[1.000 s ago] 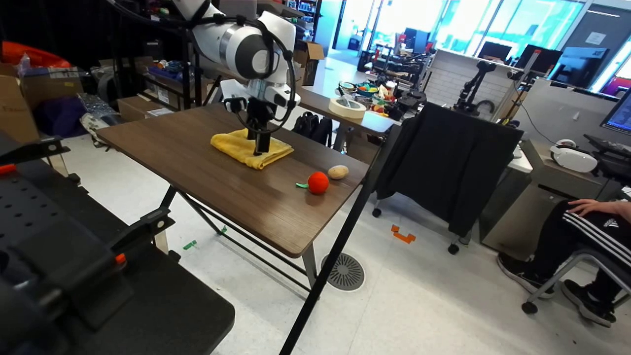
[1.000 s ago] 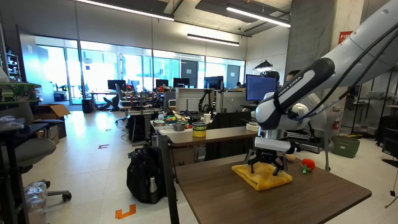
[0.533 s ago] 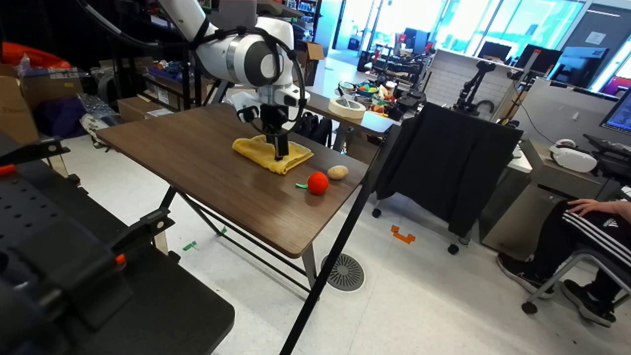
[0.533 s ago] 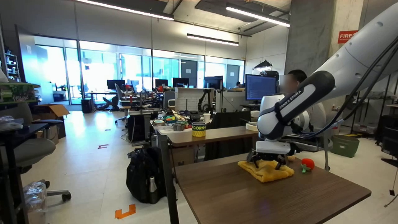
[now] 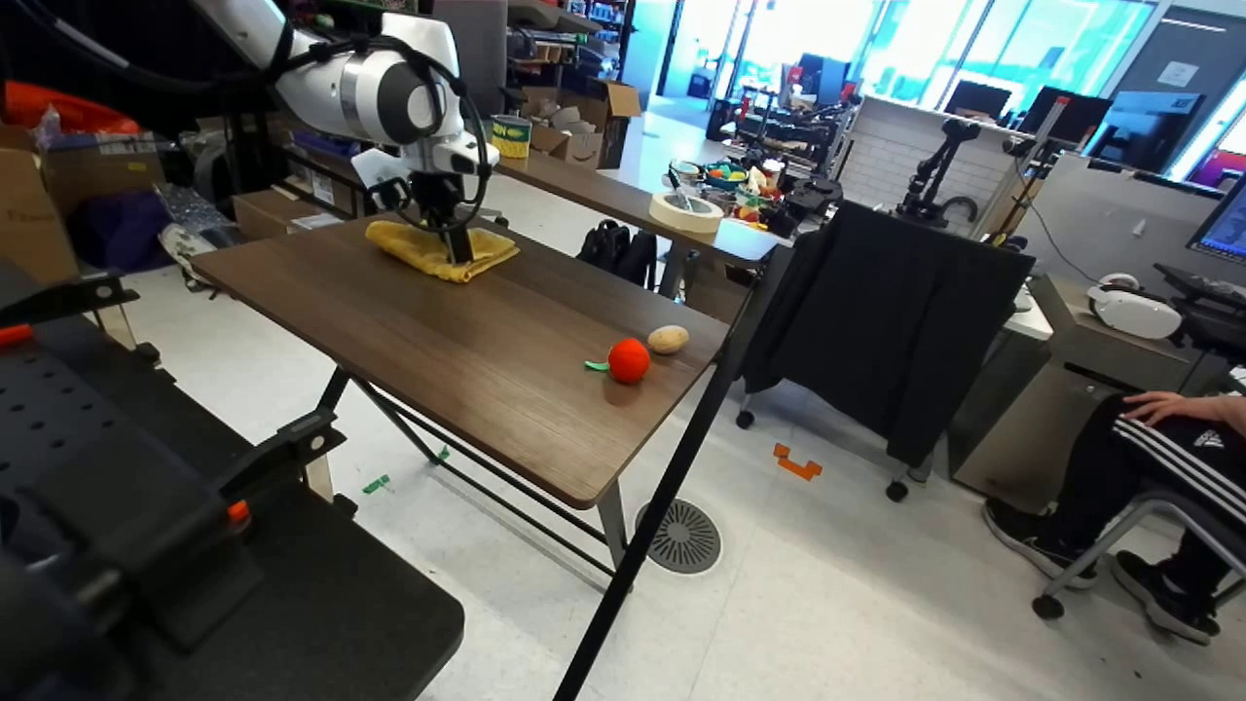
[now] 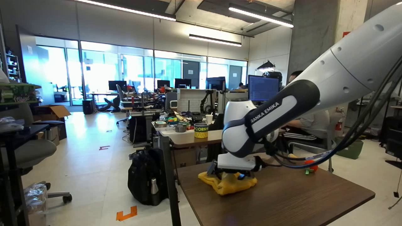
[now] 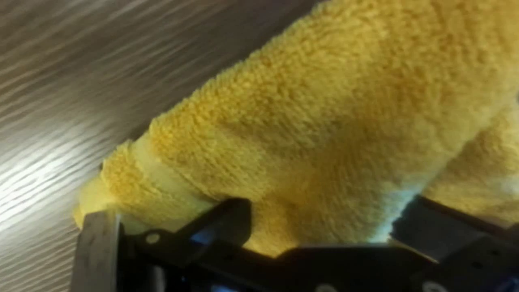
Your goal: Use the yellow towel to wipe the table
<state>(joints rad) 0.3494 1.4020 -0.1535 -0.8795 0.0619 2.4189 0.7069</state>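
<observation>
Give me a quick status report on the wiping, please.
Gripper: open, pressed onto yellow towel. Towel: folded, on table. Possible obstacles: round red item, beige item, apart from towel.

White glare on the table (image 7: pixel 81 101), glass panes (image 6: pixel 102 70) overbright.

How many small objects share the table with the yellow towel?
2: round red object and beige oval object, both near one end of the table. The towel may hide more.

Arm (image 6: pixel 355 62): white, rounded, screw recesses (image 6: pixel 346 89)
Forearm panel (image 6: pixel 292 100): black, pale inset, marked EMIKA
Cables (image 6: pixel 333 152): dark, partly blue
Fingers (image 7: pixel 235 215): black, angular
</observation>
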